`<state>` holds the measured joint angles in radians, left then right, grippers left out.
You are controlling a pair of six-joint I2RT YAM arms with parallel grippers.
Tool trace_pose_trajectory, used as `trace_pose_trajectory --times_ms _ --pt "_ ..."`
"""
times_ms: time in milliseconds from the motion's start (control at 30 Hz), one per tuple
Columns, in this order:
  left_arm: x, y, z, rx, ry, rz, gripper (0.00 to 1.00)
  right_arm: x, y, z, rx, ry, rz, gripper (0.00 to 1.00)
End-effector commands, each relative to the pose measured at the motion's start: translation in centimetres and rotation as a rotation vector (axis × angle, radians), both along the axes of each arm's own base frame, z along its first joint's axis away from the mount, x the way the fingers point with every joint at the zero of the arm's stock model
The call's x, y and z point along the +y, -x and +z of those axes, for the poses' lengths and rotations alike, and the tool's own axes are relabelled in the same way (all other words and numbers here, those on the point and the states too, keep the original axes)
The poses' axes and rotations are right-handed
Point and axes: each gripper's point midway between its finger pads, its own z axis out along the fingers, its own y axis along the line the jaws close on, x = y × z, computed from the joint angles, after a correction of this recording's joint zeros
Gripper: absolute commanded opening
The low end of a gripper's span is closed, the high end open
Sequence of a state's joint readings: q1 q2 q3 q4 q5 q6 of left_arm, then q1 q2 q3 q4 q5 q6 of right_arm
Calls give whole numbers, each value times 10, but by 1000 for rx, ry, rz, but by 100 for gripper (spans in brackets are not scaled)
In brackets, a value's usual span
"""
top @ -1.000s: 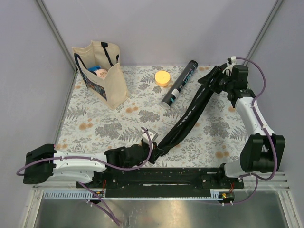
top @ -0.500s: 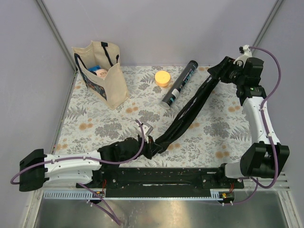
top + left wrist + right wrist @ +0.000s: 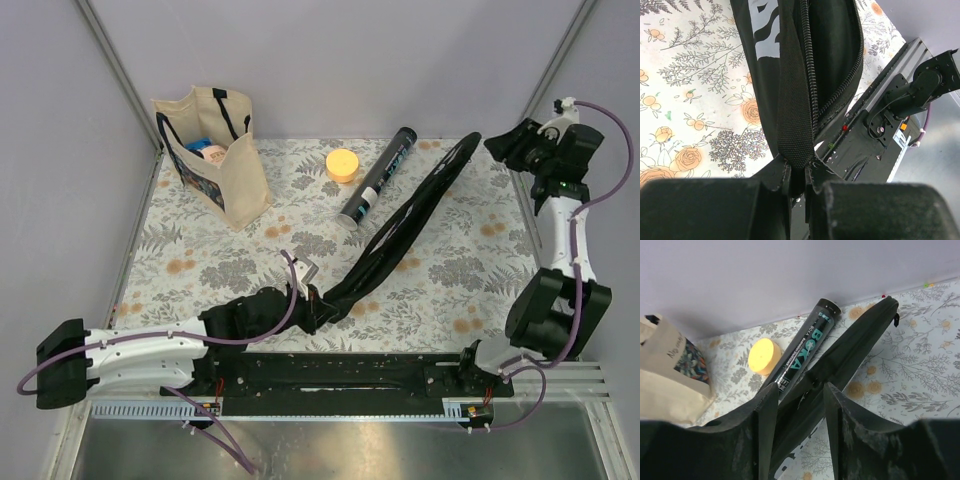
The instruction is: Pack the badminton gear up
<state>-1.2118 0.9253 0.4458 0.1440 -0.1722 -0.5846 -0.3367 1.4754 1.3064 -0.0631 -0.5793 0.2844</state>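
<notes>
The black racket-shaped cover (image 3: 400,225) runs diagonally from the table's near middle up to the far right. Its zipper hangs open in the left wrist view. My left gripper (image 3: 318,305) is shut on the woven strap (image 3: 796,100) at the cover's near end (image 3: 835,50). My right gripper (image 3: 505,143) hangs open, apart from the cover's far tip, above the table's far right corner. Nothing sits between its fingers (image 3: 799,392); the cover (image 3: 855,347) lies below them. The long black lettered tube (image 3: 378,177) lies beside the cover.
A round yellow cap (image 3: 342,163) sits left of the tube's far end. A beige tote bag (image 3: 215,155) with dark handles stands at the far left, with items inside. The black rail (image 3: 900,100) of the arm bases runs along the near edge.
My right gripper let go of the cover's far end and drew back to the right corner. The cover's far end now rests unsupported. My left arm slid slightly left, still holding the strap.
</notes>
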Motion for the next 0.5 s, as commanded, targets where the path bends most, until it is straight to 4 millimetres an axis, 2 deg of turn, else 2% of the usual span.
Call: trace_pose_trajectory --times_ms 0,267,467 --pt "-8 -1 42 -16 125 -13 0 6 -7 22 -29 -229 229 49" --pt "-5 1 47 10 153 -17 0 -4 -28 -37 105 -428 260 50" --pt "-6 3 45 25 157 -26 0 2 -32 -40 64 -559 337 47"
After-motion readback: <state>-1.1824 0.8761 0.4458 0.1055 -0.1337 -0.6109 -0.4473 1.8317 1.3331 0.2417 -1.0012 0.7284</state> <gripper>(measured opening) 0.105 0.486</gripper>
